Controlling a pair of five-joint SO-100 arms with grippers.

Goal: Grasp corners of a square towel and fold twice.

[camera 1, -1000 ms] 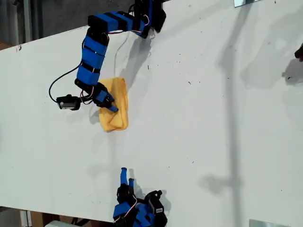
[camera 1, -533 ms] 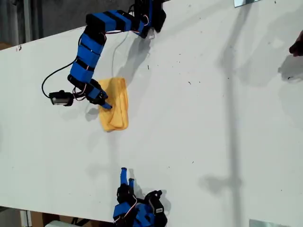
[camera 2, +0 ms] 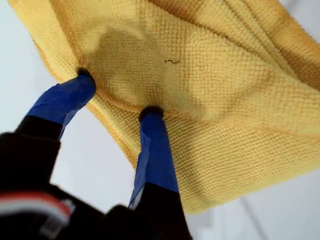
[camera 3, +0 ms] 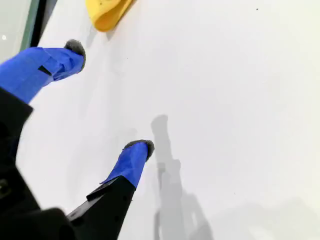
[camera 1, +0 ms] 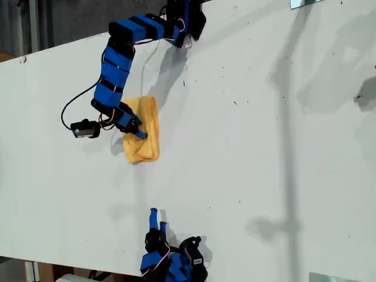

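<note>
Towel: the square towel [camera 1: 143, 130] lies folded on the counter [camera 1: 247, 153].
First hand: my first hand [camera 2: 117, 97], fingers spread, presses the towel's edge.
Second hand: my second hand [camera 3: 111, 95] is open, empty, well apart from the towel.
Advice: pinch all layers together before lifting.

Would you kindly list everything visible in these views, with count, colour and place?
towel: one, yellow-orange, folded into a narrow bundle, on the table toward the exterior view's left, at my first tool.
table: one, white with small dark specks, fills most of the exterior view.
cable: one, black, looping beside the first arm in the exterior view.
metal plates: two, grey, at the exterior view's top and bottom edges on its right.
first tool: one, blue-taped fingers, open, tips pressing on the towel.
second tool: one, blue-taped fingers, open, over bare table near the exterior view's bottom edge, apart from the towel.
</note>
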